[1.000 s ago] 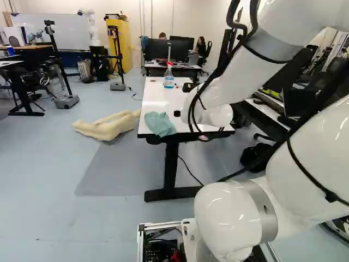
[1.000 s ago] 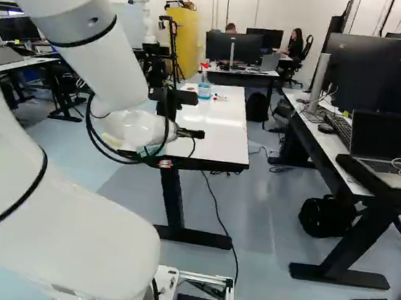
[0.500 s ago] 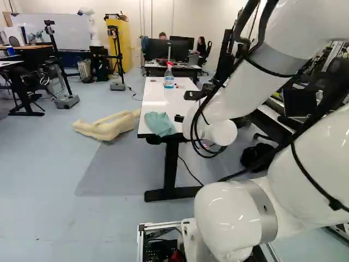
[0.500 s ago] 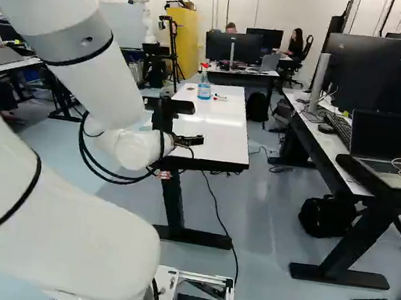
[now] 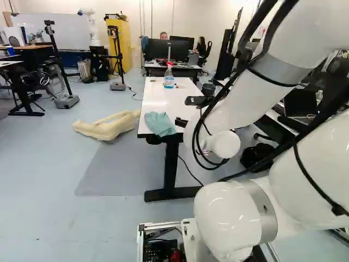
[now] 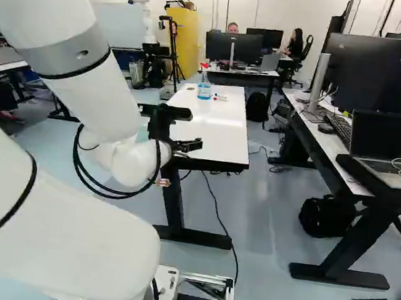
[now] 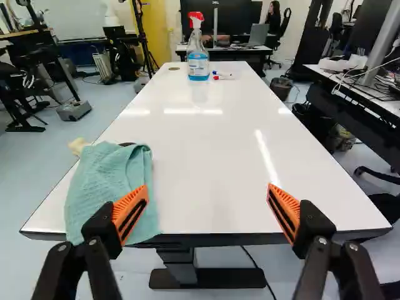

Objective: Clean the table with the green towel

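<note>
Table: long, white glossy top, streaks of light reflected on it; dark edge, black leg with a broad foot below. Green towel rumpled at the near end, left corner in left base view, lapping the near edge. Small dark item showing at the towel's far side, partly hidden. Far end: spray bottle, upright, red top, blue liquid; markers lying just beside it, blue and red showing; small flat round spot on its other side, nature unclear.
</note>
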Robot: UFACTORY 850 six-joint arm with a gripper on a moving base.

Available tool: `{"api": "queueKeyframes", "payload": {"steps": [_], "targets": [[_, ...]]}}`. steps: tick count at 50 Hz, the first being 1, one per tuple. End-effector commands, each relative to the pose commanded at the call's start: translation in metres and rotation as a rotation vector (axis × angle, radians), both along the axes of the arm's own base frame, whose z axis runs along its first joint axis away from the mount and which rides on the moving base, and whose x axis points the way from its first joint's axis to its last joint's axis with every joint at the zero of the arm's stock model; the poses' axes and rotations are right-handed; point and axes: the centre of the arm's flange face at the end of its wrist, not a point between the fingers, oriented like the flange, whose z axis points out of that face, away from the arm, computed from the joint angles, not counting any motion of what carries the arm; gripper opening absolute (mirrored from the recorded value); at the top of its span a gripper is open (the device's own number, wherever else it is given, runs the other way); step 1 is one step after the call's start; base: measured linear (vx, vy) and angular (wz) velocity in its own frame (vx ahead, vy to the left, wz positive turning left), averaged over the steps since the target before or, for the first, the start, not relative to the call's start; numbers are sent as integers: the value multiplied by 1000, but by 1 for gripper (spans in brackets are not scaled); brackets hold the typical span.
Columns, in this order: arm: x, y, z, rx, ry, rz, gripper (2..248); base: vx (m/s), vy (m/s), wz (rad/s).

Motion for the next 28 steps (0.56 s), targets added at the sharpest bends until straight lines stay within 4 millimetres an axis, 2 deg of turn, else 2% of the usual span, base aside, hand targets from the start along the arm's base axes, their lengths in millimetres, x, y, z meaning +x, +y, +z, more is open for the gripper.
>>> {"api": "queueKeyframes", "payload": {"steps": [28], "targets": [[-7,0,-4,-2,-19,3,247,0,0,0]]}}
